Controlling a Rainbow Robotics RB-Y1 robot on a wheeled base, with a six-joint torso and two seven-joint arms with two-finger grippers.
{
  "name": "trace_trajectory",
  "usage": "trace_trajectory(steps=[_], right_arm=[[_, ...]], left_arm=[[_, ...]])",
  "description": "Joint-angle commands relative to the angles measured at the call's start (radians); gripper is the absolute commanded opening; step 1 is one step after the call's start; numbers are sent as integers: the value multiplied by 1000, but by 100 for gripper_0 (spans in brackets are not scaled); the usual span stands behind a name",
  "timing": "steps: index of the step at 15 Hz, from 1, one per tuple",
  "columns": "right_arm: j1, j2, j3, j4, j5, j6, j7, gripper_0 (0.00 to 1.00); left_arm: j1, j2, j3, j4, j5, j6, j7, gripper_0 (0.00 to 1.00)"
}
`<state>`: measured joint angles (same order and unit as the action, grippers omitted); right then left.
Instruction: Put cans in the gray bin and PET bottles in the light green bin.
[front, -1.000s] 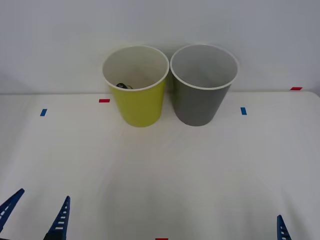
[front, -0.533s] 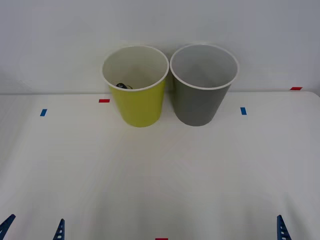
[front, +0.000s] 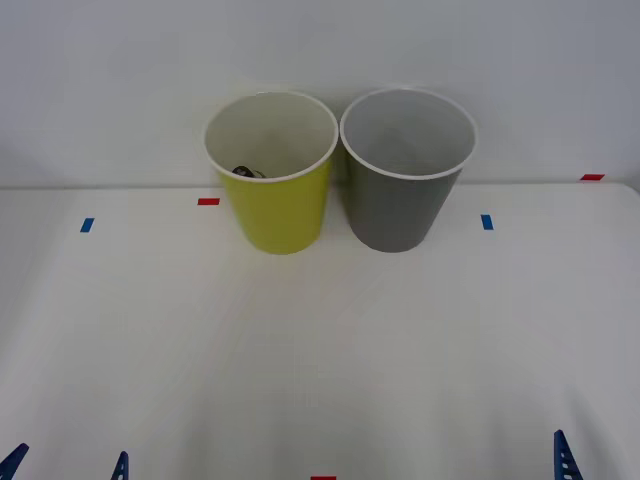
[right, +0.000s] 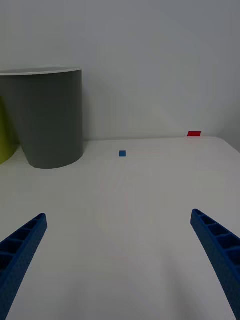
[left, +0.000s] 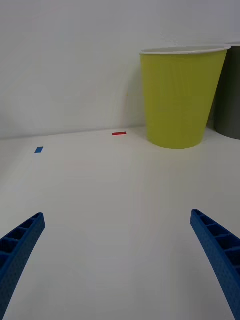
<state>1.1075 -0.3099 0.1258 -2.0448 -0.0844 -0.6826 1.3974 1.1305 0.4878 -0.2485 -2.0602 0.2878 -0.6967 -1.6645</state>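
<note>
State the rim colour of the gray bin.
White; the gray bin rim shows best in the front view.

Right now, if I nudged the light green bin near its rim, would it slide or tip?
The light green bin would probably tip rather than slide: it tapers to a narrow base. It looks like thin plastic, likely light, with only a small dark item low inside. The gray bin sits close beside it and might get knocked.

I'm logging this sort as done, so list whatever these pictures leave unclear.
- Light green bin: the front view shows a dark item inside, mostly hidden by the near wall; too little shows to identify it.
- Gray bin: its bottom is hidden by its own wall in the front view.
- Both wrist views show the bins side-on, so their insides are hidden.
</note>
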Motion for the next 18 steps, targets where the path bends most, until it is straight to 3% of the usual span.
trace_trajectory(steps=[1, 18], right_arm=[[0, 0, 0, 0, 0, 0, 0, 100], [0, 0, 0, 0, 0, 0, 0, 100]], left_arm=[[0, 0, 0, 0, 1, 0, 0, 100], [0, 0, 0, 0, 1, 0, 0, 100]])
